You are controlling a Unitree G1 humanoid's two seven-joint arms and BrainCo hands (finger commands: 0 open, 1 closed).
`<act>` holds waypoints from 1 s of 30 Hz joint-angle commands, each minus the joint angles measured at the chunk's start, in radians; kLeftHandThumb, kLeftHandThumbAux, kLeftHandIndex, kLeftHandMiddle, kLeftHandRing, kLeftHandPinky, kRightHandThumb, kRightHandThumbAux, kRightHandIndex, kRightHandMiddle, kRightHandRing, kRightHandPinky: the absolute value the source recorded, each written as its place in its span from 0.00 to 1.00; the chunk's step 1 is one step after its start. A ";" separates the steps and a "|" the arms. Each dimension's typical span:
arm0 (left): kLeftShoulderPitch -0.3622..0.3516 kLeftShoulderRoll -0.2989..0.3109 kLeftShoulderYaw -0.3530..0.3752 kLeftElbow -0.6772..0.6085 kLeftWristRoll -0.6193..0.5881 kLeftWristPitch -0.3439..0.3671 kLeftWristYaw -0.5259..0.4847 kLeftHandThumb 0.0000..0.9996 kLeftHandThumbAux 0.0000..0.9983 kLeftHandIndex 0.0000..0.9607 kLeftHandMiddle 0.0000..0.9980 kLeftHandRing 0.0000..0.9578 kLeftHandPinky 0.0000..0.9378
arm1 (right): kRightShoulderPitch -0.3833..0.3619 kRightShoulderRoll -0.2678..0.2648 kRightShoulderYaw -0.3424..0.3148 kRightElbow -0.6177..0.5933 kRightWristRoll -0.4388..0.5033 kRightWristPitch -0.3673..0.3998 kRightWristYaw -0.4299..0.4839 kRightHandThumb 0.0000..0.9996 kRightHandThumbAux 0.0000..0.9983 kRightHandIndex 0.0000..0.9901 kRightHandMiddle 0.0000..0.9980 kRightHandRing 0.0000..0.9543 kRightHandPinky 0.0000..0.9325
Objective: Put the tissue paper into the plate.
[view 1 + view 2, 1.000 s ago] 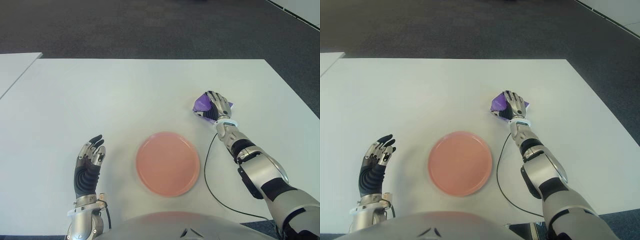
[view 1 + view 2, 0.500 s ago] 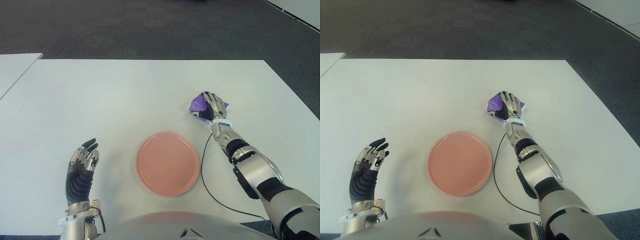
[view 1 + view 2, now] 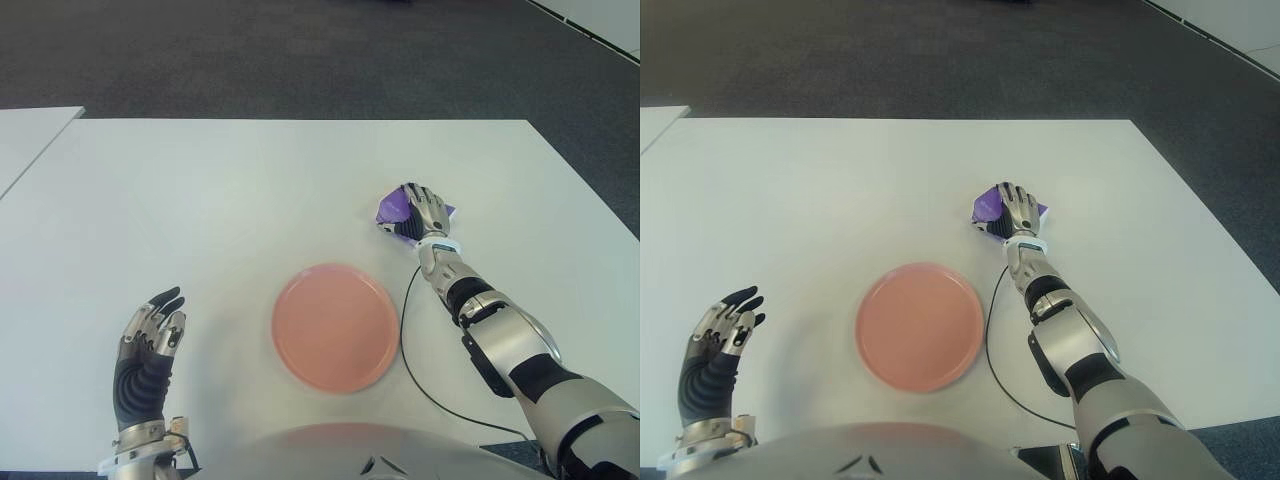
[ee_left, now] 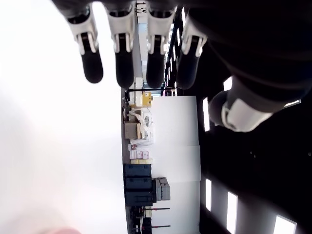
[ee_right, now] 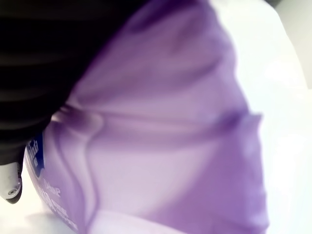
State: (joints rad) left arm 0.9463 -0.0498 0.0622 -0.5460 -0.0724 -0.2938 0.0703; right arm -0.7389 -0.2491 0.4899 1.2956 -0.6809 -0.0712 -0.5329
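Observation:
The tissue paper is a purple plastic-wrapped pack on the white table, up and to the right of the round pink plate. My right hand lies over the pack with its fingers curled around it, hiding most of it. In the right wrist view the purple wrapper fills the picture, pressed against the dark palm. Nothing lies on the plate. My left hand shows at the near left, left of the plate, and its fingers are spread and hold nothing.
A thin black cable runs from my right forearm across the table beside the plate's right rim. A second white table stands at the far left. Dark carpet lies beyond the far edge.
My right hand and the purple pack have shifted a little to the left. My left hand has drawn back toward the near left corner.

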 commanded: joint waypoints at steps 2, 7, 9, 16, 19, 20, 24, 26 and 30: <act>0.056 0.001 0.010 -0.023 -0.016 -0.014 -0.024 0.24 0.54 0.28 0.23 0.24 0.26 | 0.183 0.116 0.023 0.085 0.003 0.018 0.122 0.38 0.52 0.22 0.27 0.24 0.29; 0.076 -0.009 0.019 -0.031 -0.024 -0.017 -0.014 0.26 0.55 0.29 0.23 0.24 0.25 | 0.193 0.127 0.026 0.090 -0.003 0.019 0.104 0.59 0.66 0.40 0.51 0.52 0.49; 0.082 -0.013 0.024 -0.036 -0.030 -0.019 -0.011 0.26 0.55 0.29 0.23 0.24 0.25 | 0.195 0.136 0.029 0.088 -0.006 0.021 0.085 0.64 0.68 0.42 0.58 0.60 0.56; 0.090 -0.017 0.033 -0.044 -0.039 -0.017 -0.011 0.27 0.55 0.29 0.24 0.24 0.26 | 0.194 0.156 0.022 0.084 0.004 0.008 0.054 0.69 0.72 0.44 0.70 0.72 0.66; 0.091 -0.018 0.036 -0.045 -0.039 -0.016 -0.011 0.27 0.55 0.29 0.24 0.25 0.26 | 0.194 0.158 0.017 0.083 0.010 -0.007 0.048 0.70 0.72 0.44 0.73 0.75 0.68; 0.091 -0.018 0.036 -0.045 -0.037 -0.017 -0.011 0.27 0.55 0.29 0.24 0.25 0.26 | 0.195 0.158 0.016 0.083 0.010 -0.012 0.047 0.70 0.72 0.44 0.73 0.75 0.68; 0.089 -0.020 0.039 -0.043 -0.032 -0.019 -0.012 0.27 0.55 0.29 0.24 0.25 0.26 | 0.194 0.158 0.017 0.083 0.008 -0.021 0.045 0.70 0.72 0.44 0.75 0.77 0.68; 0.086 -0.020 0.040 -0.042 -0.030 -0.018 -0.012 0.26 0.55 0.29 0.24 0.25 0.26 | 0.192 0.157 0.018 0.084 0.007 -0.024 0.045 0.70 0.72 0.44 0.76 0.78 0.68; 0.081 -0.022 0.038 -0.042 -0.030 -0.018 -0.012 0.26 0.55 0.28 0.24 0.25 0.27 | 0.189 0.155 0.016 0.084 0.007 -0.032 0.038 0.70 0.72 0.44 0.78 0.79 0.75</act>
State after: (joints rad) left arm 1.0085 -0.0612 0.1018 -0.5865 -0.0986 -0.3112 0.0703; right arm -0.7357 -0.1914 0.4833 1.2896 -0.6751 -0.0923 -0.6111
